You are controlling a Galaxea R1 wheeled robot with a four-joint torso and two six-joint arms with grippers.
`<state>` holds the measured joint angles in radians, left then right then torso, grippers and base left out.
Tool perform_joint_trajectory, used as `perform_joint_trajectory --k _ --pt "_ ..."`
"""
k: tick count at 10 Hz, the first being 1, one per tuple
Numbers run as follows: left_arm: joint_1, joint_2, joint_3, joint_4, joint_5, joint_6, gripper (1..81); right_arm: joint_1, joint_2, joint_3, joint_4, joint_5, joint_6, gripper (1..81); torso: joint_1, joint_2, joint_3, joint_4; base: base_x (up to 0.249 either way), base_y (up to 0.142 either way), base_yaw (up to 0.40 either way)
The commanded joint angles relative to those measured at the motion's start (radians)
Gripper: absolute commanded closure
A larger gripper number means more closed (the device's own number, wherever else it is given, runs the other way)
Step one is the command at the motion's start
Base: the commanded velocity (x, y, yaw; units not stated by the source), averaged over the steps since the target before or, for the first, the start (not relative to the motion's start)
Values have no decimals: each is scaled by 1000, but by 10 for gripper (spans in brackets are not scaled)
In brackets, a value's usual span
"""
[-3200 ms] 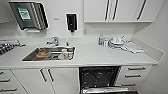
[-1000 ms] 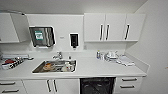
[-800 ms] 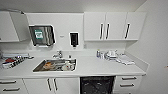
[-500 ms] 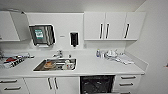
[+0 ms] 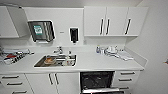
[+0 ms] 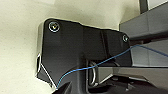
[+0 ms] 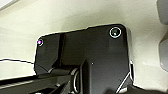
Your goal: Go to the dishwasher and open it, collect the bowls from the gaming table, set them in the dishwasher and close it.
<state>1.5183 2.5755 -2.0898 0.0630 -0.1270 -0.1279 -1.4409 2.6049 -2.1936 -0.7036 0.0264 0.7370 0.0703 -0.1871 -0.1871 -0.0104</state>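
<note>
White kitchenette, seen from the front. Nearest, low under the counter (image 5: pixel 100 65), the dishwasher (image 5: pixel 97 80) stands open, its door (image 5: pixel 101 90) dropped forward and the interior dark; what its racks hold cannot be told. Risk: the lowered door juts into the robot's path, so a careless approach could strike it. Farther back, the sink (image 5: pixel 56 61) holds something orange-brown, probably dishes. White dishes (image 5: pixel 111 50) are stacked near the wall at right. Beyond hang the wall cabinets (image 5: pixel 115 21). Whether either pincer is open or holding anything cannot be told.
</note>
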Motion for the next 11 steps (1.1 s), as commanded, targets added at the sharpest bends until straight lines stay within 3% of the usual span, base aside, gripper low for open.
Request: perform_joint_trajectory --k 1,3,4,9,11 --pt "-34 5 -33 6 50 5 10 42 3 -21 -7 -29 2 10 -61 96 55 0 0 0 0" --pt "-29 0 -33 6 49 5 10 44 10 -23 -10 -29 2 10 -70 155 76 0 0 0 0" --pt "-28 0 -33 5 49 5 10 46 10 -23 -11 -29 1 10 -70 187 38 0 0 0 0" --pt "-29 16 -39 17 50 7 10 41 22 -55 -7 -29 2 10 -62 172 54 0 0 0 0" --pt "-29 51 -91 20 52 7 10 41 62 -113 -5 -32 2 10 -63 171 54 0 0 0 0"
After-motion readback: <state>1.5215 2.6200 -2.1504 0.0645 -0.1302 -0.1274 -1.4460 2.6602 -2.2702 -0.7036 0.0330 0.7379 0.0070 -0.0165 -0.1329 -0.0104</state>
